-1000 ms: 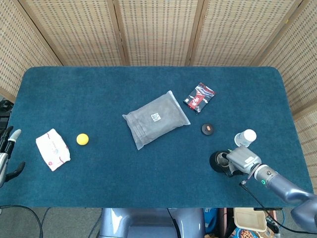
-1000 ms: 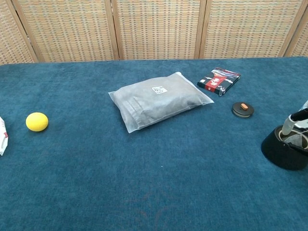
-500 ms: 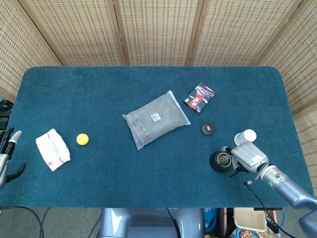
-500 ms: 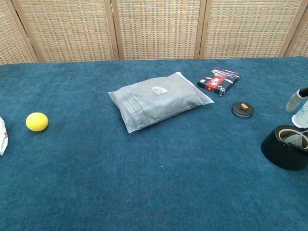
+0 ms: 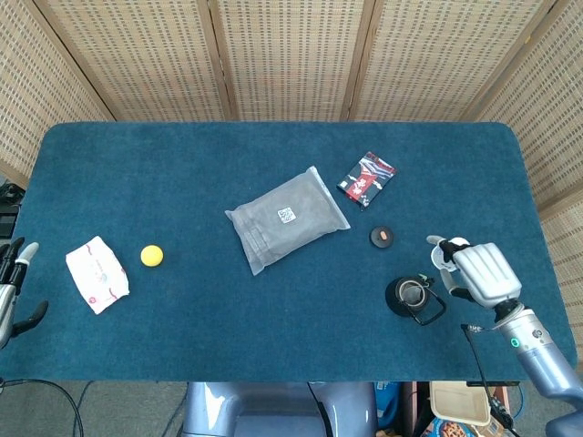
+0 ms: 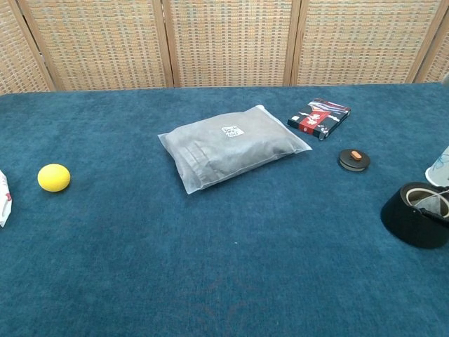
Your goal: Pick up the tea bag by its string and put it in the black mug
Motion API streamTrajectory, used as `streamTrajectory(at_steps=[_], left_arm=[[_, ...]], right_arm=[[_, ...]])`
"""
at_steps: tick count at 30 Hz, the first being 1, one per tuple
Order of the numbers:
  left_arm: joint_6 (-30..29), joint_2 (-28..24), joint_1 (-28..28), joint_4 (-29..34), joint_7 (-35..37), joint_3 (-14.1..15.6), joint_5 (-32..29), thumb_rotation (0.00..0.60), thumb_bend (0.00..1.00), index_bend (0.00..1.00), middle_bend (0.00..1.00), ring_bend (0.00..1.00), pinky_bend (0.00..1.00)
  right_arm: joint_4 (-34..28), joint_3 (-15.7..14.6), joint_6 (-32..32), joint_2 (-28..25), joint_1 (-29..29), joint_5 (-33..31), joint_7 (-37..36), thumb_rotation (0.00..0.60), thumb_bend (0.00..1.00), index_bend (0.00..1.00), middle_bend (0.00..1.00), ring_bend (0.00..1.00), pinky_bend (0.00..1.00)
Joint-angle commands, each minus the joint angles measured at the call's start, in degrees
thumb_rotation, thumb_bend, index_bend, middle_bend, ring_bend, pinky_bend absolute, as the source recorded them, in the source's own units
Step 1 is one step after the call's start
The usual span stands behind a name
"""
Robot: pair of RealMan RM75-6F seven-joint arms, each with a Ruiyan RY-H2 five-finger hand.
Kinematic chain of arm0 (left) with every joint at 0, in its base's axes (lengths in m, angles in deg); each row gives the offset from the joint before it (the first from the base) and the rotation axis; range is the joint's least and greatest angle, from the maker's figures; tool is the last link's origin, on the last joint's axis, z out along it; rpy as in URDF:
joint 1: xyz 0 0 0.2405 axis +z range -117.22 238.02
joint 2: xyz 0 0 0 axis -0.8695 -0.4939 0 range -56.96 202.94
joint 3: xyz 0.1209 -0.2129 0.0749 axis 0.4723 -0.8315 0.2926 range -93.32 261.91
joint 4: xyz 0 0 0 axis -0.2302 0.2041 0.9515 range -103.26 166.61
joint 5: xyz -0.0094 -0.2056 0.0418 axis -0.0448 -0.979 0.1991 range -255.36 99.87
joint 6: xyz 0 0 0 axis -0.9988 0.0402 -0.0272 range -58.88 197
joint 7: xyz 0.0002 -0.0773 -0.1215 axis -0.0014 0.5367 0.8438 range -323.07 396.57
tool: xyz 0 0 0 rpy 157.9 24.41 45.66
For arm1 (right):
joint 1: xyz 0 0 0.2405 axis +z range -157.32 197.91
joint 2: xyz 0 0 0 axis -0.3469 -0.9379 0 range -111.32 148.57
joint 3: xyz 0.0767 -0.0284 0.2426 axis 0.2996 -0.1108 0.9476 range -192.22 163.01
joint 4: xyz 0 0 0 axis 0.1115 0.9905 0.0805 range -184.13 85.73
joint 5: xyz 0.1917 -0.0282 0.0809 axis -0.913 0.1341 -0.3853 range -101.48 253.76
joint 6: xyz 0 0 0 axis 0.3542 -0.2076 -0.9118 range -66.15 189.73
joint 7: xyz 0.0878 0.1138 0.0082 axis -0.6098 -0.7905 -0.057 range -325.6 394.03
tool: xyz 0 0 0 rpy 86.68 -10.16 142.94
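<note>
The black mug (image 5: 407, 297) stands near the front right corner of the blue-covered table (image 5: 182, 173); in the chest view it is cut off by the right frame edge, so only part of its rim and wall (image 6: 414, 214) shows. A pale shape lies inside the mug, visible from above and just behind the rim in the chest view; it appears to be the tea bag (image 5: 413, 292), though it is too small to confirm, and its string cannot be made out. The right hand (image 5: 480, 274) sits just to the right of the mug, apart from it, back upward with the fingers lying side by side; whether anything is held beneath cannot be told, and the chest view does not show this hand. A white paper cup (image 5: 446, 250) stands beneath the hand's fingers, partly hidden by it; in the chest view only a sliver (image 6: 439, 167) shows at the right edge. The left hand (image 5: 13, 287) is at the left edge of the table, partly cut off, fingers spread and holding nothing. A grey plastic pouch (image 5: 287, 218) lies at the centre, a red-and-black packet (image 5: 366, 179) behind it to the right, and a small black disc (image 5: 383, 237) between packet and mug. A yellow ball (image 5: 151, 256) and a white packet (image 5: 97, 273) lie near the left edge.
</note>
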Motion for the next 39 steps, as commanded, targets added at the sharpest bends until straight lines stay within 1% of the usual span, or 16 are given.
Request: streamTrajectory(at_steps=[1,2,5,9,13,21,25,30,39], left_arm=[[-0.29,0.36,0.10,-0.31,0.31,-0.08,0.09,0.600,0.32,0.03,0.00,0.00,0.00],[-0.41,0.61,0.14,-0.48,0.46,-0.06,0.20,0.600,0.32,0.03,0.00,0.00,0.00],[-0.74,1.49,0.19,-1.13,1.03,-0.03,0.61,0.600,0.32,0.02,0.00,0.00,0.00],[-1.08,2.29,0.15,-1.53,1.45,-0.12,1.02,0.600,0.32,0.02,0.00,0.00,0.00],[-0.79,2.92,-0.06,-1.81,1.61,0.31,1.96,0.600,0.32,0.02,0.00,0.00,0.00],[-0.74,3.39,-0.31,-1.65,1.82,0.98,3.79,0.600,0.32,0.02,0.00,0.00,0.00],[-1.15,4.16,-0.20,-1.49,2.99,1.58,5.28,0.600,0.32,0.00,0.00,0.00,0.00],[-1.27,4.40,-0.08,-1.49,3.33,2.23,6.41,0.600,0.32,0.00,0.00,0.00,0.00],[-1.11,4.29,0.07,-1.47,3.19,2.49,6.45,0.600,0.32,0.00,0.00,0.00,0.00]], right_arm=[[-0.48,1.73,-5.17,2.66,-3.38,-2.50,3.28,0.583,0.65,0.22,0.44,0.47,0.70],[-0.68,2.10,-6.72,3.18,-4.18,-3.08,4.02,0.595,0.65,0.22,0.42,0.45,0.68],[-0.84,2.08,-10.46,5.01,-6.36,-3.65,7.20,0.600,0.64,0.22,0.38,0.38,0.60],[-0.43,2.28,-12.58,6.56,-7.74,-3.98,8.74,0.600,0.63,0.22,0.31,0.29,0.47],[0.82,2.30,-14.67,8.35,-9.33,-3.80,8.94,0.600,0.62,0.22,0.27,0.23,0.40],[3.13,1.82,-18.44,11.02,-11.90,-1.10,7.70,0.600,0.60,0.22,0.22,0.16,0.33],[4.21,0.82,-21.11,12.56,-13.95,1.05,8.30,0.600,0.58,0.22,0.19,0.12,0.27],[5.03,0.62,-21.24,13.29,-14.99,1.55,7.91,0.600,0.57,0.20,0.17,0.10,0.26],[4.75,0.86,-20.35,13.09,-15.72,1.93,7.74,0.600,0.56,0.19,0.16,0.09,0.24]])
